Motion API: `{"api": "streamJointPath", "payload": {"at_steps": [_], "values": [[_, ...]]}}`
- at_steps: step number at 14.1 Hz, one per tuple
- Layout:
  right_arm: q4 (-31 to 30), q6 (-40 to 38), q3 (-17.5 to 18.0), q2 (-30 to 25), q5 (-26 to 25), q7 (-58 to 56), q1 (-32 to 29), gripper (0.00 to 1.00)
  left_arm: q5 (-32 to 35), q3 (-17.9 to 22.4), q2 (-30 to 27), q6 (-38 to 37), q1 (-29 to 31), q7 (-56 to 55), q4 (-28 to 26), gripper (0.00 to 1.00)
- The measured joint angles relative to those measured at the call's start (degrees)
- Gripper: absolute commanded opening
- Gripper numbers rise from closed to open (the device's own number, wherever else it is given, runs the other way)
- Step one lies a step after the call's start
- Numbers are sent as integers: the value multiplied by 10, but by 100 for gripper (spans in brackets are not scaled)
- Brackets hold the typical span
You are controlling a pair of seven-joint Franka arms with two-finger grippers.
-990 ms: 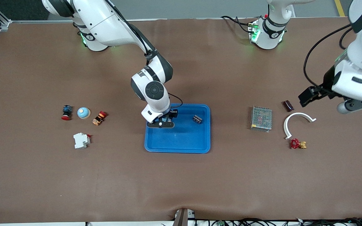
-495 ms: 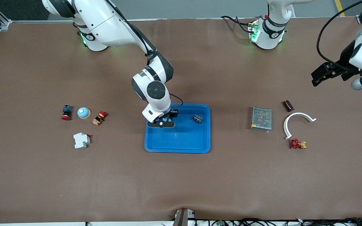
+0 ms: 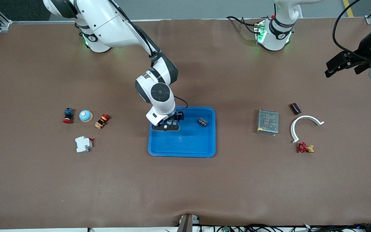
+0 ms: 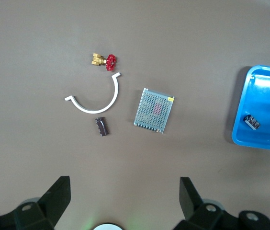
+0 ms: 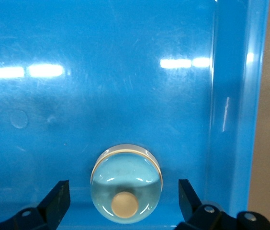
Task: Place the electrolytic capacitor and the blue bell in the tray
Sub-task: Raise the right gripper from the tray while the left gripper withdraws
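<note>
The bright blue tray (image 3: 188, 148) lies mid-table. A light blue bell (image 5: 126, 182) with a beige button stands in it near a rim, under my right gripper (image 3: 165, 127). That gripper (image 5: 124, 191) is open, a finger on each side of the bell and clear of it. The electrolytic capacitor (image 3: 202, 122), small, dark and striped, lies in the tray (image 4: 264, 96) toward the left arm's end. My left gripper (image 3: 345, 64) hangs open and empty, high over the table's left-arm end. Its own view shows the left gripper (image 4: 124, 189) with bare table between the fingers.
A second light blue bell (image 3: 85, 116), push buttons (image 3: 68, 115) (image 3: 102, 120) and a white breaker (image 3: 83, 143) sit toward the right arm's end. A metal mesh box (image 3: 268, 121), dark block (image 3: 295, 108), white curved piece (image 3: 304, 124) and red valve (image 3: 304, 147) lie toward the left arm's end.
My right gripper has opened and let go of the bell in the tray. The left arm has risen and swung away toward its end of the table.
</note>
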Motion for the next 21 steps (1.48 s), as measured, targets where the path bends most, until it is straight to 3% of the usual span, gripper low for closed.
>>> {"api": "streamJointPath", "payload": {"at_steps": [4, 10, 14, 18, 21], "values": [[17, -55, -3, -30, 0, 0, 0, 100, 0, -1, -24, 0, -12, 0, -14, 100], [19, -225, -10, -179, -2, -51, -18, 100, 1, 0, -27, -3, -12, 0, -18, 100], [-1, -299, -14, -249, -2, -199, -96, 100, 3, -1, -27, -6, -12, -4, -19, 100], [-82, -304, -16, -318, -2, -343, -191, 100, 3, -7, -27, -7, -13, -21, -19, 100], [-119, -303, -16, -340, -2, -457, -255, 100, 10, -11, -27, -7, -13, -22, -19, 100]]}}
